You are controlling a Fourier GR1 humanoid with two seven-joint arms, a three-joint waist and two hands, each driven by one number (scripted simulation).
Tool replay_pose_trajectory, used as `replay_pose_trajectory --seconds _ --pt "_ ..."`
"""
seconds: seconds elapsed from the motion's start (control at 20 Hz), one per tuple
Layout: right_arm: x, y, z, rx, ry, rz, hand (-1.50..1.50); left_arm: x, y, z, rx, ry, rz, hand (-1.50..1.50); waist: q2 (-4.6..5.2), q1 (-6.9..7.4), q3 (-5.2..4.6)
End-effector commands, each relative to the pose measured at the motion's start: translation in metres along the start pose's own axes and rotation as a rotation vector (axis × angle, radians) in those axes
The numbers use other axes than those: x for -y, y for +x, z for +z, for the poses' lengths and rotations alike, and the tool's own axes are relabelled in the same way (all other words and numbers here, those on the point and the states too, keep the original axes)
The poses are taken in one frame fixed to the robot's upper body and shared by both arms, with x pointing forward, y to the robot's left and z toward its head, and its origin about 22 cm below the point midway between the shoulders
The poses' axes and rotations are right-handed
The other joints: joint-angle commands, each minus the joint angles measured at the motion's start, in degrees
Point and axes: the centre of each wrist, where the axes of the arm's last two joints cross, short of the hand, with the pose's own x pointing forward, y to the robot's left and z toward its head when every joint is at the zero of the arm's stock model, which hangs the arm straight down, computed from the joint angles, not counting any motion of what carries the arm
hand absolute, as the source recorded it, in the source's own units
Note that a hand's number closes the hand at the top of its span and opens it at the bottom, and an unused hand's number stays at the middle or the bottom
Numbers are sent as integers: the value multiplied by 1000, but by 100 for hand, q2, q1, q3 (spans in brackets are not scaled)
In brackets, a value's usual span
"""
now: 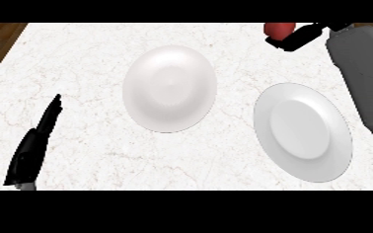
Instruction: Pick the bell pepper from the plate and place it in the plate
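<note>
Head view: right hand (295,37) near counter's (73,54) far right edge, fingers curled round red bell pepper (279,29), pepper mostly hidden. Left hand (35,140) rests straight-fingered at near left corner. Round plate (169,89) mid-counter; second plate (303,131) near right edge; both bare. Pepper likely light, hollow, waxy-slick; hold across widest body, not stem.

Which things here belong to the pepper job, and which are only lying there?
Belong to the job:
bell pepper, in the right robot hand
left plate
right plate

Only lying there:
left robot hand, resting at the left edge
</note>
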Motion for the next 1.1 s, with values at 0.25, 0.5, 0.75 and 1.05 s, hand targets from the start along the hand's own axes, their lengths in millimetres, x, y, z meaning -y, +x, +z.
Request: replay_pose_trajectory --seconds 0.25,0.5,0.75,1.05 --pt "-56 90 -63 86 64 -118 150 -11 1 1 -12 17 -6 0 -43 -104 -2" --pt "-86 126 -85 43 131 -155 150 -9 -3 13 3 -4 4 0 -21 -19 -2" --pt "-114 138 -98 9 238 -127 150 -20 0 -6 10 3 9 0 12 -4 -3" --pt "-162 151 -97 -29 343 -118 150 7 -8 8 5 -10 -6 0 15 61 -3"
